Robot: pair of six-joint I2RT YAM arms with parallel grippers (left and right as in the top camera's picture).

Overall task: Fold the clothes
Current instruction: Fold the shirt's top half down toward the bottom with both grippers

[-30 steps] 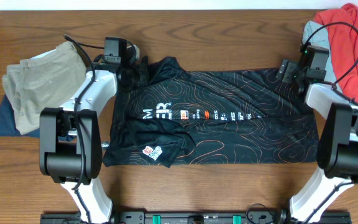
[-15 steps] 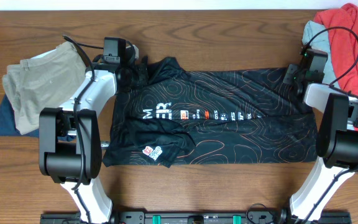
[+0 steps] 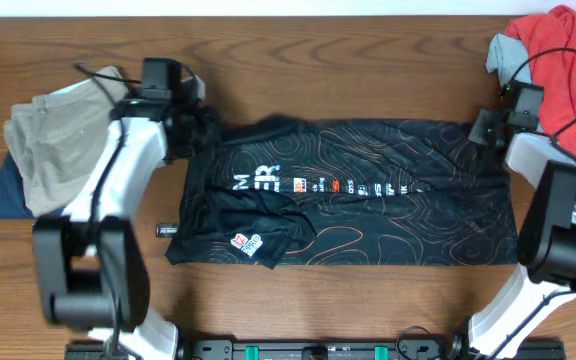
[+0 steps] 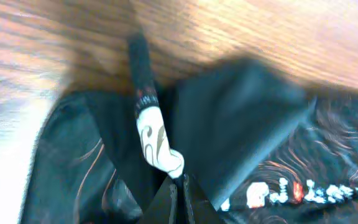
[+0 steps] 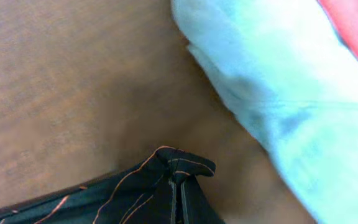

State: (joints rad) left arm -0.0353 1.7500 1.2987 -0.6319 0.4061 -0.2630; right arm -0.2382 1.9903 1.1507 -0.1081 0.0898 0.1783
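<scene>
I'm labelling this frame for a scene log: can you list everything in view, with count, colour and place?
jersey: one, black with copper-orange lines, spread across the table's middle
trousers: one, khaki, heaped at the left
navy garment: one, navy, under the trousers
red garment: one, red, far right corner
grey garment: one, pale grey, against the red garment
small object: one, black, by the jersey's lower left edge; too small to identify
table: one, brown wood, under everything
left end effector: one, dark, shut on the jersey's far left corner
right end effector: one, dark, shut on the jersey's far right corner
</scene>
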